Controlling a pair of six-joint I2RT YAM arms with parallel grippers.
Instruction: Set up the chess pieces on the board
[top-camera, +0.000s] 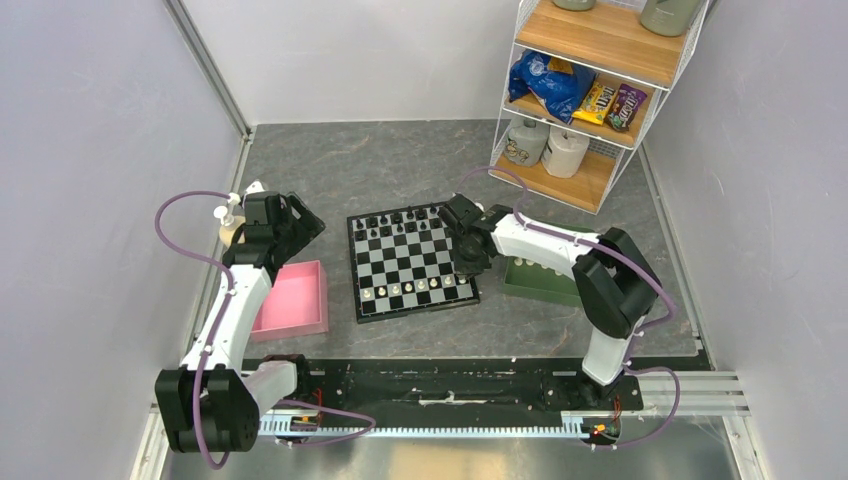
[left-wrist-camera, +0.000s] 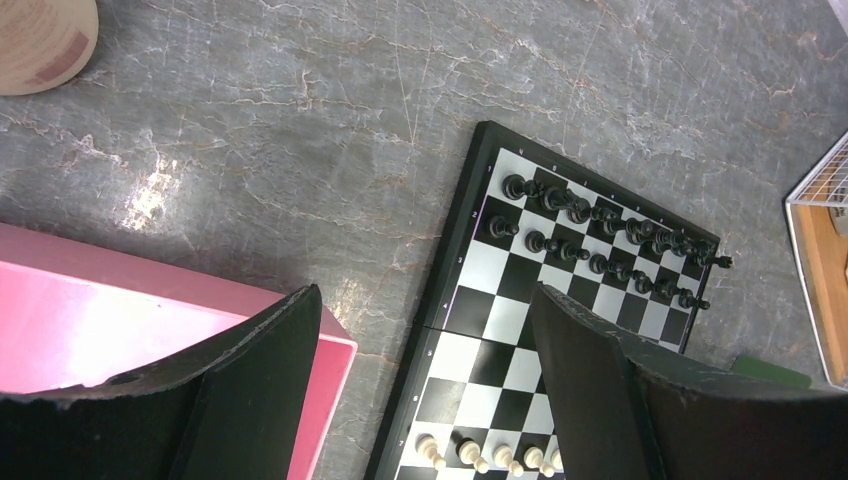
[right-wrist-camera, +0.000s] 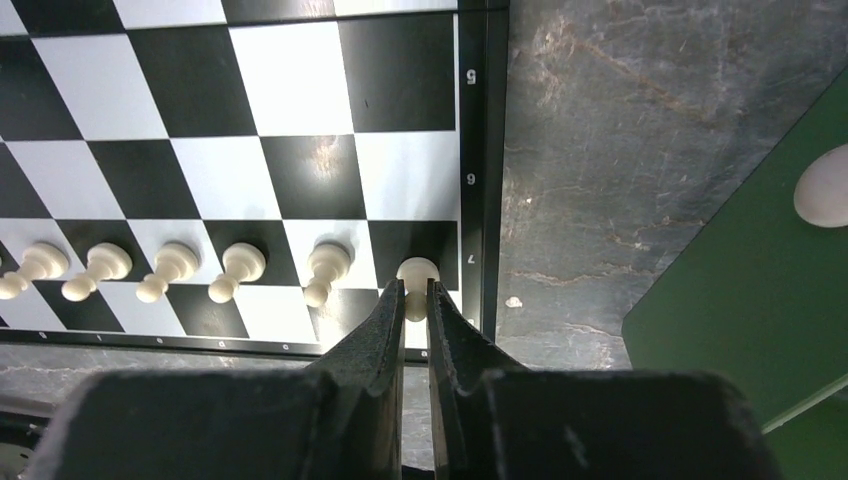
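Right pincer (right-wrist-camera: 416, 292) is clamped on the little cream-white pawn (right-wrist-camera: 417, 270), lower centre, so a crooked release could knock it into the next cream pawn (right-wrist-camera: 325, 268); left pincer (left-wrist-camera: 425, 300) gapes empty.

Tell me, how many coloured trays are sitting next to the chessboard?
2. A pink tray lies left of the board, by the left arm. A green tray lies right of it, partly covered by the right arm. No others show.

white rank numbers 5, 6, 7 on the black border of the board (right-wrist-camera: 470, 130)
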